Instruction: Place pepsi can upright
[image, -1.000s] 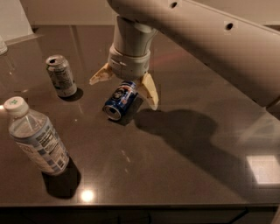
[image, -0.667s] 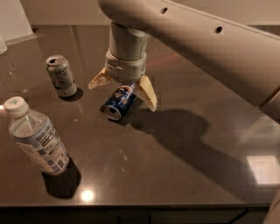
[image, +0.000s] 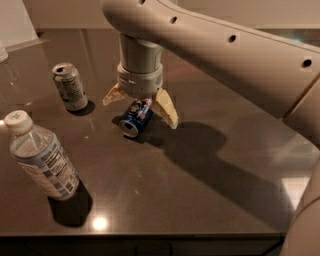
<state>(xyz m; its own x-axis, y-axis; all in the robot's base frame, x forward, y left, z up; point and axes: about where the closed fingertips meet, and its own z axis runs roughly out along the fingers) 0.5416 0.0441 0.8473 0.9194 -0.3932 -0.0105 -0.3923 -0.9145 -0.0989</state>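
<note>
The pepsi can (image: 135, 119), dark blue with a silver end toward me, lies on its side on the dark table (image: 210, 200). My gripper (image: 141, 108) hangs directly over it with its two tan fingers spread wide. One fingertip (image: 111, 95) is left of the can and the other (image: 170, 115) is right of it. The fingers straddle the can and do not close on it. The arm's wrist hides the can's far end.
A pale green-white can (image: 69, 86) stands upright at the left back. A clear plastic water bottle (image: 40, 157) with a white cap stands at the front left. The table's front edge runs along the bottom. My large arm spans the upper right.
The gripper has come down lower around the lying can, its fingers still spread. The can has not moved.
</note>
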